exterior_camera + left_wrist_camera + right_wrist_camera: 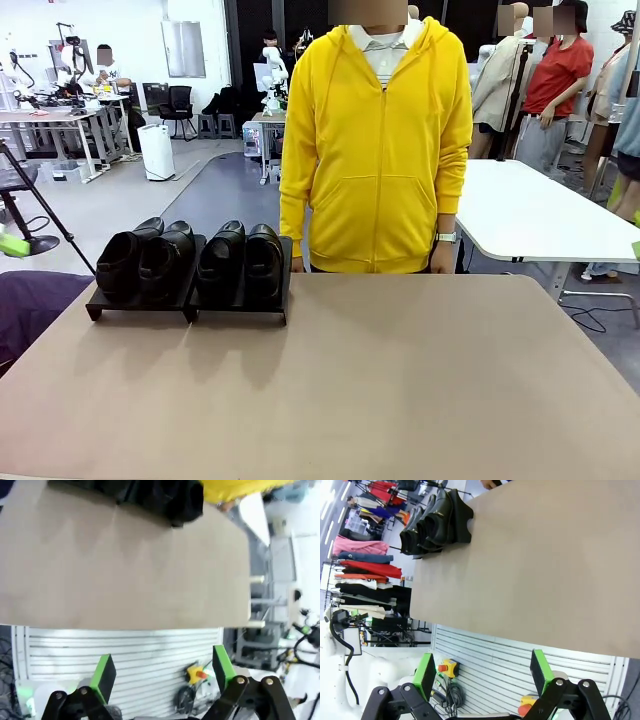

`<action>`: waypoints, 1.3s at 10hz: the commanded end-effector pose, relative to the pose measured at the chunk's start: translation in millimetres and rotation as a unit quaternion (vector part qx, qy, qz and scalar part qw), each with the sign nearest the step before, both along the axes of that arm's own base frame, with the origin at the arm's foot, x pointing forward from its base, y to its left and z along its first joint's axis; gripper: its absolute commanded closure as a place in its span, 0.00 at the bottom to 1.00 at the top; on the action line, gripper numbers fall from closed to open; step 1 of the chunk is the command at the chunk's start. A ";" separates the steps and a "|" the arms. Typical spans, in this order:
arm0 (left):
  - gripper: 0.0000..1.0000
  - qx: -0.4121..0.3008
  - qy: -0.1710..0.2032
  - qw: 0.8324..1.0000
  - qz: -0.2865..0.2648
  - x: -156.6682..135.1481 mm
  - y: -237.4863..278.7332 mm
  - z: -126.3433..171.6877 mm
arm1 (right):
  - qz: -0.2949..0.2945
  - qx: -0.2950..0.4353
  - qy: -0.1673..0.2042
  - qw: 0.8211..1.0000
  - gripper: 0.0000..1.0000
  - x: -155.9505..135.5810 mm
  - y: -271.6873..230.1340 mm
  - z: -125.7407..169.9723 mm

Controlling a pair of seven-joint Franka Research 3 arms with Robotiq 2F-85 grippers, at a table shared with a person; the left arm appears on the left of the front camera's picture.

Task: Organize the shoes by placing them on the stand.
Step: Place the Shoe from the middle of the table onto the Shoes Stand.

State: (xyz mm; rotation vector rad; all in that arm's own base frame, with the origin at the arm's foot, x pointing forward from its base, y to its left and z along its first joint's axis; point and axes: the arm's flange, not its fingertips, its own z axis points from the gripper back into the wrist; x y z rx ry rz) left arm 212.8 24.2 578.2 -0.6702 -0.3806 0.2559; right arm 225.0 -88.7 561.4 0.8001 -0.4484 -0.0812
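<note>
Several glossy black shoes (190, 262) sit side by side, toes away from me, on the low black stand (240, 310) at the table's far left. The same row of shoes (431, 522) on the stand (462, 517) lies sideways at the top of the right wrist view. A dark blurred part of the shoes (165, 497) shows at the top edge of the left wrist view. My left gripper (162, 672) hangs open beyond the table's near edge, nothing between its fingers. My right gripper (482, 672) is likewise open and empty, off the near edge.
A person in a yellow hoodie (375, 140) stands at the far side of the tan table (380, 390), hands down at the edge. A white table (540, 215) stands behind on the right. A ribbed white base with red-and-yellow stop buttons (446, 668) lies under the grippers.
</note>
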 end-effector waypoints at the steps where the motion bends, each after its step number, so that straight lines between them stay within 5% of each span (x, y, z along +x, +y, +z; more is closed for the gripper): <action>1: 0.00 0.027 0.019 0.998 -0.049 14.9 -32.5 -13.2 | 0.004 0.004 -0.008 1.000 0.00 -0.2 0.0 2.1; 13: 0.00 0.027 0.019 0.998 -0.049 14.9 -32.5 -13.2 | 0.004 0.004 -0.008 1.000 0.00 -0.2 0.0 2.1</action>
